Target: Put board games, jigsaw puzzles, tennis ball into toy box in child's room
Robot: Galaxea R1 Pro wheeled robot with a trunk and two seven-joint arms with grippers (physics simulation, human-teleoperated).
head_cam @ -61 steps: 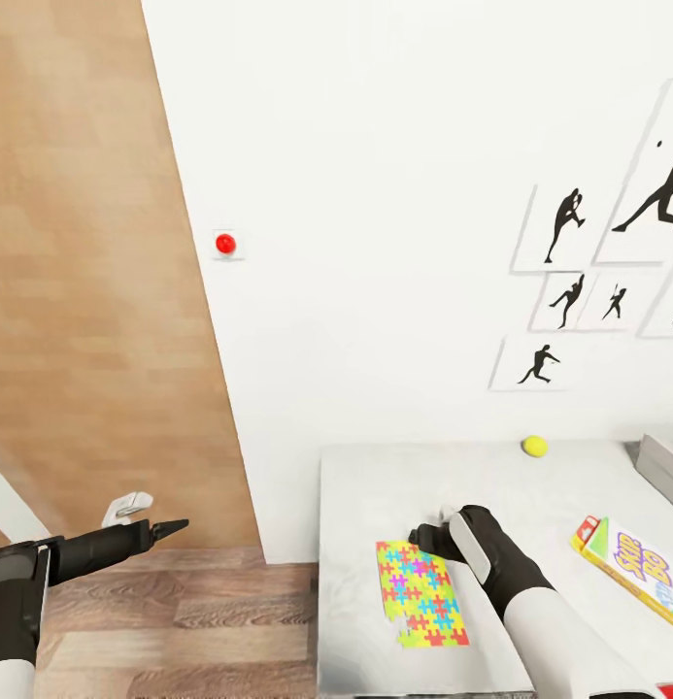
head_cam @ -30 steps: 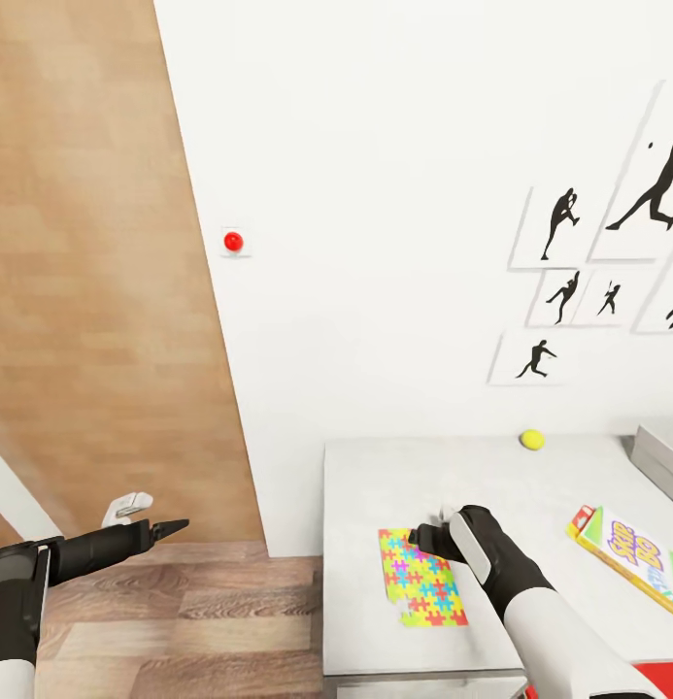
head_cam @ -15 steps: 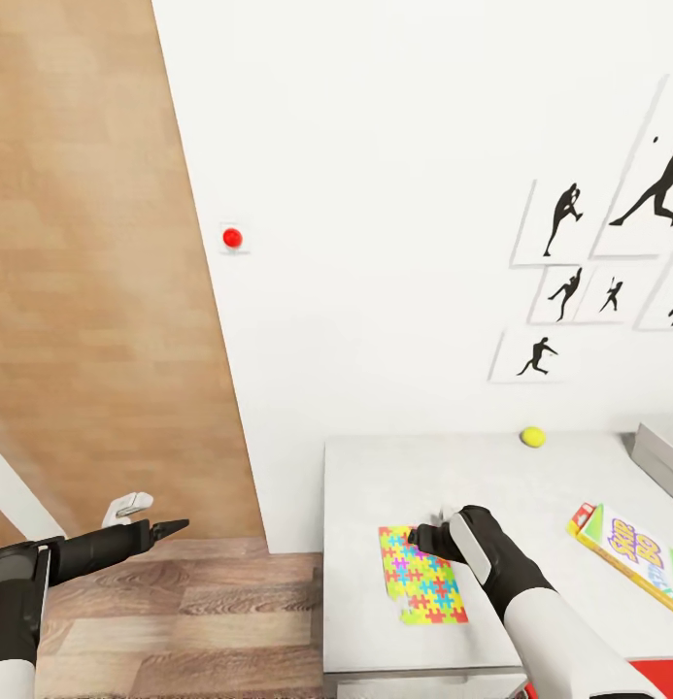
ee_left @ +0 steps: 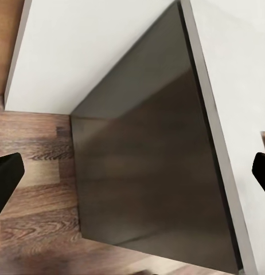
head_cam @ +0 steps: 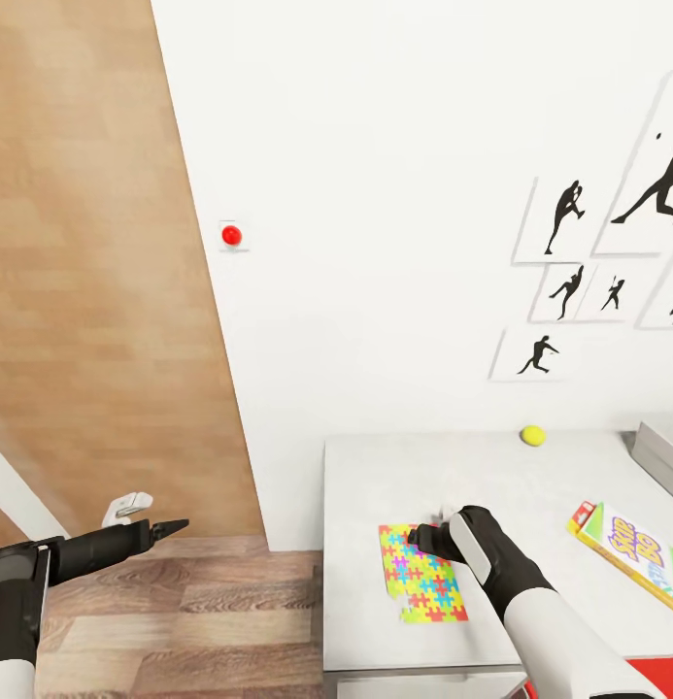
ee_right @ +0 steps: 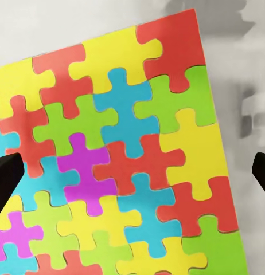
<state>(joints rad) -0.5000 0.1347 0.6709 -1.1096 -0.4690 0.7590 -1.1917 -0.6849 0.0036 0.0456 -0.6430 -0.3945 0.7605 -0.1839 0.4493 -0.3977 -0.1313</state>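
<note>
One jigsaw puzzle under the right end effector

One jigsaw puzzle (head_cam: 421, 573) lies flat on the light-grey table (head_cam: 394, 476), in the lower middle of the head view, close to the table's near-left corner. It is a thin square of interlocked pieces in yellow, green, red, blue, cyan and magenta, with a notched outline along its lower left edge. The right wrist view shows its surface close up (ee_right: 109, 166): chunky pieces with rounded tabs, set tightly together, with bare grey table beyond one edge.

The right end effector (head_cam: 428, 537) hangs over the puzzle's upper right corner, its dark fingertips (ee_right: 6, 177) spread wide at the two sides of the wrist frame, released, with nothing between them. Whether they touch the puzzle cannot be told.

The tennis ball (head_cam: 533, 435), small and yellow-green, sits toward the back of the table near the white wall, in the right middle of the head view. A board game (head_cam: 635, 566) with a bright yellow, red and green printed lid lies at the lower right, cut by the frame edge. Above it, at the right edge, a grey corner of the toy box (head_cam: 663, 454) shows.

The left end effector (head_cam: 147, 519) is held over the wood-plank floor (head_cam: 181, 621) at the lower left, well apart from the table, its fingers parted and empty. A red dot (head_cam: 231, 234) marks the wall.
</note>
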